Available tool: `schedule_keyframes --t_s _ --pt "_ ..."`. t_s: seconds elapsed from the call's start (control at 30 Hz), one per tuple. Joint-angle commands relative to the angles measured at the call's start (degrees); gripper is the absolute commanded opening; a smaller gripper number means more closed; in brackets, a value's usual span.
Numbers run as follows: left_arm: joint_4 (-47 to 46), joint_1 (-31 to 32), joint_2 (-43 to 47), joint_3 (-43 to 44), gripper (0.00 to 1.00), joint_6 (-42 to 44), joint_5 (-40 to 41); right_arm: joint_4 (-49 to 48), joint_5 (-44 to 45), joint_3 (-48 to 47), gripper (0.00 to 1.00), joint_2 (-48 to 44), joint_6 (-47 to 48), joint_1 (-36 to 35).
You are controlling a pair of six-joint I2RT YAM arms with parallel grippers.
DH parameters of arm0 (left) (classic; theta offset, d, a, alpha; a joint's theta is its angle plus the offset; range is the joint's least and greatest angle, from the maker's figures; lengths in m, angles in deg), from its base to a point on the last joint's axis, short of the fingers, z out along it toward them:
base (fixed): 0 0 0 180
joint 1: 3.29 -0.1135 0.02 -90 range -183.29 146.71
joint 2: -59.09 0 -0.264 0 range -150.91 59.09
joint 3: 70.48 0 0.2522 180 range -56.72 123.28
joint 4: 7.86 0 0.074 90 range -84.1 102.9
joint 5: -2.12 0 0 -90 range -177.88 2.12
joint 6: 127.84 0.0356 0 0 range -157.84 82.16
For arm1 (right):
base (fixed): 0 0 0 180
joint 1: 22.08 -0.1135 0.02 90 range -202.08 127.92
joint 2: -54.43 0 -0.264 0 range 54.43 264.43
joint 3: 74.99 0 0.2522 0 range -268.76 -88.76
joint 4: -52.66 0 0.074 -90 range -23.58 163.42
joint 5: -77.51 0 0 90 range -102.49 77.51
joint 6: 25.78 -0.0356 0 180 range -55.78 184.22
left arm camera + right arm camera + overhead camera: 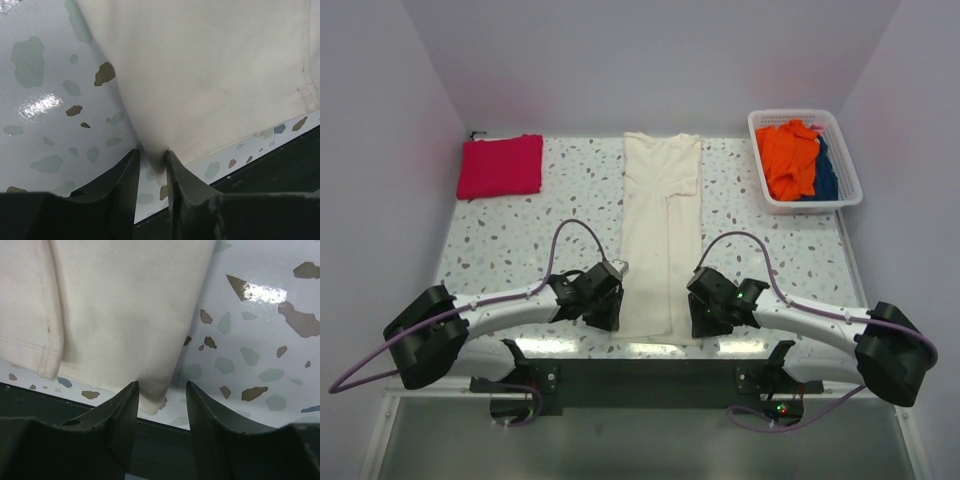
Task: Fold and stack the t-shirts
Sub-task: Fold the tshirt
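Speckled table point(500, 250), seen between pale walls. I see the cream t-shirt point(658, 230) folded into a long strip down the middle, its hem at the near edge. The crimson-pink t-shirt point(501, 166) lies folded at the far left corner, well apart. A white basket point(757, 150) at far right holds orange cloth point(790, 158) and blue cloth point(827, 175). My left gripper point(153, 155) has its jaws narrow, the shirt's side edge filling the gap. My right gripper point(162, 387) straddles the hem corner, jaws wider.
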Motion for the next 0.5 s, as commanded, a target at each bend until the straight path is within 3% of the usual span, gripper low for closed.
schedule_keyframes --t_s 0.0,0.3,0.47 --pt "-1.8 0.4 0.1 -0.4 0.32 -1.2 -1.3 -1.8 -0.8 0.1 0.46 0.2 -1.6 -0.2" --pt "-1.2 0.4 2.4 -1.6 0.00 -2.4 -1.4 -1.9 -1.9 1.4 0.20 -0.2 -2.4 -0.2" --pt "-1.0 0.4 5.1 -2.6 0.00 -3.5 -1.5 0.2 -1.6 1.6 0.09 -1.5 -2.7 -0.3"
